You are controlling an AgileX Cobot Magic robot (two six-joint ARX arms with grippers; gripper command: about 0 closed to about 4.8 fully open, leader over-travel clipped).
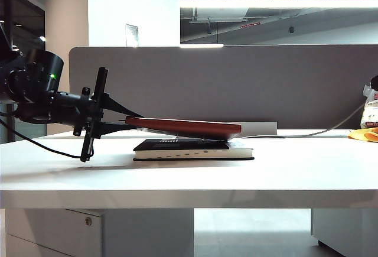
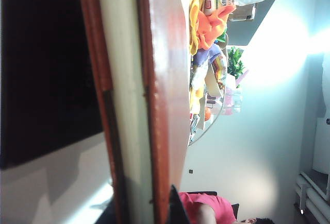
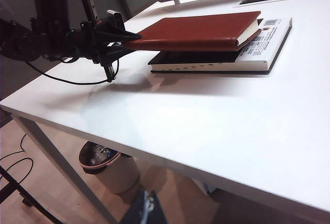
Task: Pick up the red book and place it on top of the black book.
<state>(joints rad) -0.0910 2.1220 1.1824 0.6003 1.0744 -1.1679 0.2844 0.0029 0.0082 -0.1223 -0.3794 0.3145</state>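
Note:
My left gripper reaches in from the left and is shut on the near end of the red book. The book hangs just above the black book, covering most of it, its far end dipping slightly. I cannot tell whether that end touches. The left wrist view shows the red book edge-on between the fingers of my left gripper. From the right wrist view, the red book overlaps the black book. My right gripper is shut and empty, off the table's front edge, above the floor.
A grey partition stands behind the white table. A low white box lies behind the books, and orange and yellow items sit at the far right. A bin stands under the table.

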